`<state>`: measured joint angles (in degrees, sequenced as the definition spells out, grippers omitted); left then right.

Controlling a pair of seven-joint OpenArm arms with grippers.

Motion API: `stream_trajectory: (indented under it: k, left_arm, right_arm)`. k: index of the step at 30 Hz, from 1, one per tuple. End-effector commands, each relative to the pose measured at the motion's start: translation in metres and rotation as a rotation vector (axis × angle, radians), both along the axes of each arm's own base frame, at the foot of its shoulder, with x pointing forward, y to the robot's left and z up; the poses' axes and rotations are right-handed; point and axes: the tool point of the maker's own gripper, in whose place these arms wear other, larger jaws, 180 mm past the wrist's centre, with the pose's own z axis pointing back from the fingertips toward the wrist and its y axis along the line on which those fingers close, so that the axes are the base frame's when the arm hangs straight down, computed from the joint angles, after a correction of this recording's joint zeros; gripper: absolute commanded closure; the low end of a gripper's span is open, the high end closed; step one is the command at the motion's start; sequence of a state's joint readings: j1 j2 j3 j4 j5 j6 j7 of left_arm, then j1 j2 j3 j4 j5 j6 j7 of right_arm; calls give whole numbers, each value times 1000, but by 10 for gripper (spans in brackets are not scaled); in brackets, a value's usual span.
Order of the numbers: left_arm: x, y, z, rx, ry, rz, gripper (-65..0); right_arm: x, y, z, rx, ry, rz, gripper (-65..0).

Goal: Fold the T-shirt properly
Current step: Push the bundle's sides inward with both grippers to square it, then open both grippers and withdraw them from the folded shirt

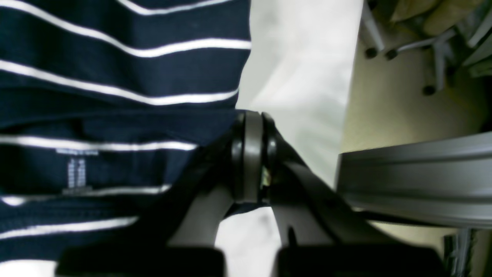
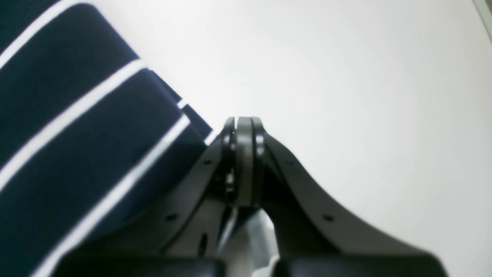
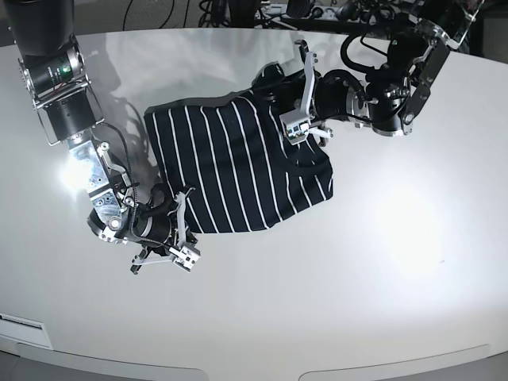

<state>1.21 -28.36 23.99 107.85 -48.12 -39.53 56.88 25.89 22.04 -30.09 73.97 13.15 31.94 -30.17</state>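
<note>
A broad white bench with a rounded front edge fills most of the base view, its glossy top throwing back bright patches of light near the left side and at mid-right. Above it, left of centre and toward the far side, the two tools hold up the T-shirt, dark navy with thin white stripes, partly folded into a rough block with rumpled cloth bunched at its far right corner. The left tool sits at that far right part of the shirt, its jaws pressed fully together; the left wrist view shows a printed neck label on the cloth just beside it, and fabric is pinched between the jaws. The right tool is likewise closed tight, raised above the bench at the near left corner of the shirt with bare white bench ahead of it and striped cloth to its side. Beyond the bench edge in the left wrist view, a beige floor carries the castored legs of a chair, and a grey aluminium rail crosses the frame. Dark cables crowd the far rim of the bench.
</note>
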Motion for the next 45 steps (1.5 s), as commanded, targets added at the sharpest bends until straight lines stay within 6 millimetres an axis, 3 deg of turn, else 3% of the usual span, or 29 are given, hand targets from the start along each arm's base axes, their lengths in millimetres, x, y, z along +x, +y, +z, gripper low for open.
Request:
stream_trajectory:
  k: [1,10,16,22,27,34,38,42,45]
  left_arm:
    - [6,2,4,3,-39,0,0]
    - [40,55,-52,238,-153,92,0]
    - [72,90,-61,312,-159,145,0]
    - [114,110,-42,339,-235,186,0]
    - [144,108,-24,263,-302,231,0]
    - [180,124,-34,198,-425,297,0]
    - [209,131,-33,176,-492,326,0]
    - [241,136,-11,135,-561,357,0]
    - [261,135,16,117,-619,355,0]
  right_arm:
    - [14,-6,20,7,-57,-8,0]
    - [-28,-18,-14,38,134,15,0]
    - [-61,-27,-30,53,209,16,0]
    - [-97,-28,-20,65,186,-7,0]
    - [-138,-14,-9,177,217,-19,0]
    - [-195,0,-17,287,292,-77,0]
    - [-230,19,-18,347,341,-61,0]
    - [-253,35,-17,373,363,-66,0]
    - [-254,37,-16,349,338,-77,0]
